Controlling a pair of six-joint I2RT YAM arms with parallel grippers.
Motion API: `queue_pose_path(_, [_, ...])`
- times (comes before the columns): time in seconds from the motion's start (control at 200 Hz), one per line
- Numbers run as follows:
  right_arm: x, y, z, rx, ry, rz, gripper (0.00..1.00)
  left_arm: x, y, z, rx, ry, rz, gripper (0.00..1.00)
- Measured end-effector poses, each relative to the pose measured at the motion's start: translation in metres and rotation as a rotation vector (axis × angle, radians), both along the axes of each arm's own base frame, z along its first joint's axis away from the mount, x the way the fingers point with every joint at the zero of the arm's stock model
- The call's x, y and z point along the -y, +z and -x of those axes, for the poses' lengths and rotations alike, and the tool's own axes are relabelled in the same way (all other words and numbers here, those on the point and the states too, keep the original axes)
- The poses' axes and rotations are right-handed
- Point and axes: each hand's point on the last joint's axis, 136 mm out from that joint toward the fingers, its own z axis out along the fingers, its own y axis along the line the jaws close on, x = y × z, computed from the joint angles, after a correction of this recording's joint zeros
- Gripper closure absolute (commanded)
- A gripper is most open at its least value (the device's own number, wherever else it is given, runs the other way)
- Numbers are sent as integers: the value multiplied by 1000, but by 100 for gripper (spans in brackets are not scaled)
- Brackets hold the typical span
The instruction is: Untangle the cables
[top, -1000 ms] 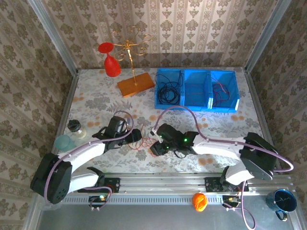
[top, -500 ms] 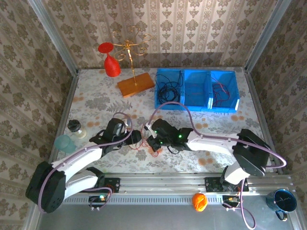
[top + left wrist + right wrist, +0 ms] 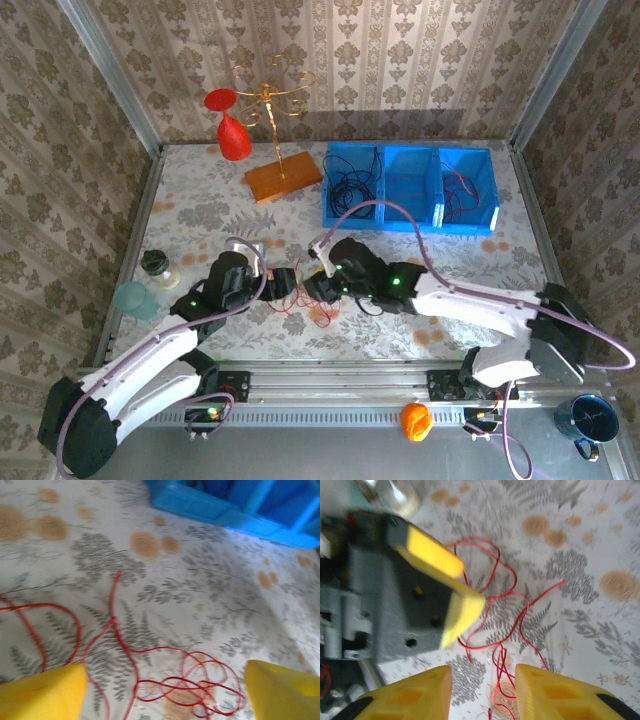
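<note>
A thin red cable (image 3: pixel 318 312) lies in loose loops on the flowered table, in front of both grippers. In the left wrist view its small knot of loops (image 3: pixel 195 685) sits on the cloth between my wide-apart yellow fingertips (image 3: pixel 42 692); the left gripper (image 3: pixel 162 695) is open. The right gripper (image 3: pixel 482 690) is open too, with a strand of red cable (image 3: pixel 501 672) running between its pads and touching neither. The left gripper's yellow finger (image 3: pixel 445 575) stands close ahead of it. From above, the left gripper (image 3: pixel 285 283) and right gripper (image 3: pixel 316 287) nearly meet. A black cable loop (image 3: pixel 368 306) shows under the right arm.
A blue three-part bin (image 3: pixel 437 212) at the back holds black cables (image 3: pixel 350 190) and a red one (image 3: pixel 460 195). A gold stand on a wooden base (image 3: pixel 283 178) with a red glass (image 3: pixel 233 135) stands back left. A small jar (image 3: pixel 155 263) and teal cup (image 3: pixel 132 297) sit at the left.
The right gripper has moved up and left, closing in on the left gripper over the red cable. The left arm has straightened and its elbow has swung lower left.
</note>
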Motion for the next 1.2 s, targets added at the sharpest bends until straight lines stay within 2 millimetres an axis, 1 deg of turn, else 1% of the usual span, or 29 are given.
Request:
queue_pose_path(0.04, [-1, -17, 0, -28, 2, 33, 56, -8, -7, -2, -24, 45, -12, 0])
queue_pose_path(0.13, [-4, -45, 1, -78, 6, 85, 56, -26, -24, -3, -70, 122, -44, 0])
queue_pose_path(0.16, [-4, -53, 2, -94, 7, 98, 58, -30, -28, -2, -84, 143, -52, 0])
queue_pose_path(0.2, [-5, -64, 2, -113, 7, 117, 65, -35, -32, -1, -94, 161, -58, 0])
queue_pose_path(0.26, [-5, -77, 3, -134, 10, 143, 81, -39, -35, 0, -102, 177, -60, 0])
queue_pose_path(0.32, [-5, -86, 4, -157, 1, 155, 95, -40, -34, 0, -103, 184, -55, 0])
queue_pose_path(0.365, [-5, -87, 5, -157, 5, 160, 100, -39, -34, 0, -105, 185, -50, 1])
queue_pose_path(0.39, [-5, -86, 4, -160, 0, 155, 100, -38, -34, 0, -107, 180, -46, 2])
queue_pose_path(0.475, [-4, -73, 4, -142, -2, 133, 100, -27, -29, 1, -100, 129, -9, 5])
queue_pose_path(0.545, [-2, -53, 4, -113, -4, 102, 100, -15, -23, 2, -79, 73, 24, 5])
queue_pose_path(0.625, [1, -20, 3, -66, -7, 50, 100, -2, -12, 4, -38, 10, 63, 7])
queue_pose_path(0.665, [3, 0, 2, -32, -14, 16, 100, 5, -6, 6, -11, -22, 85, 8])
queue_pose_path(0.78, [14, 52, 3, 50, -38, -71, 100, 20, 14, 13, 68, -104, 143, 14])
queue_pose_path(0.875, [24, 84, 5, 99, -51, -131, 100, 32, 35, 19, 138, -174, 195, 17])
queue_pose_path(0.94, [29, 97, 8, 117, -55, -157, 100, 40, 43, 24, 167, -218, 209, 19])
queue_pose_path(1.005, [31, 104, 9, 123, -55, -167, 100, 46, 47, 28, 183, -252, 211, 22])
queue_pose_path(1.115, [32, 105, 9, 122, -56, -162, 100, 58, 58, 33, 208, -308, 233, 24])
queue_pose_path(1.2, [33, 102, 10, 117, -59, -150, 100, 69, 73, 37, 245, -358, 263, 24])
